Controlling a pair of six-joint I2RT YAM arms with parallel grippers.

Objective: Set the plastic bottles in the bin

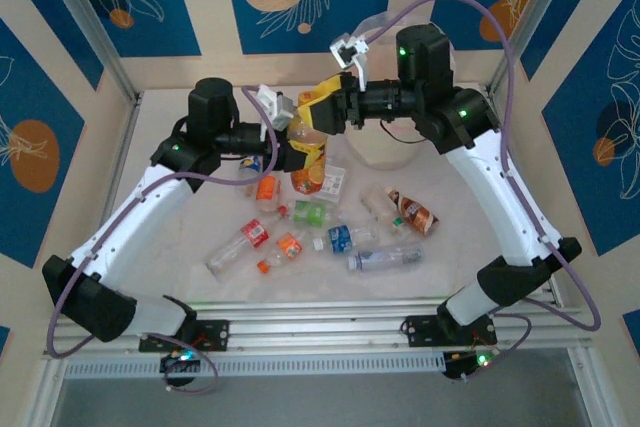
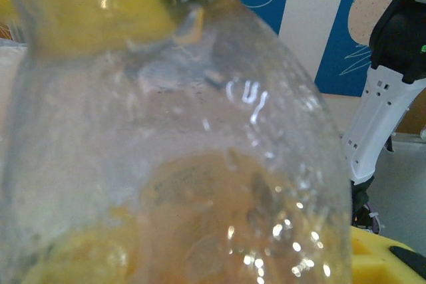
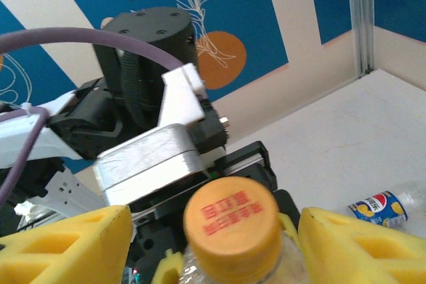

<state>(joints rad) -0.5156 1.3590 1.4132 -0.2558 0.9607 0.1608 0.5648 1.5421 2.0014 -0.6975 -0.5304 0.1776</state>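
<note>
L gripper [image 1: 300, 142] is clamped on an orange-capped bottle [image 2: 180, 164], held above the table [image 1: 440, 252] just left of the bin [image 1: 375, 155]. R gripper [image 1: 325, 112] is open, yellow pads [image 3: 63, 244] either side of the cap w/ gaps showing. Other bottles [image 1: 340, 238] lie scattered in front of the bin.

The top external camera looks steeply down from above the near edge, taking in the whole counter [image 1: 450, 247]. The wrist cameras face each other, both close on one orange-capped bottle [image 3: 231, 225].
</note>
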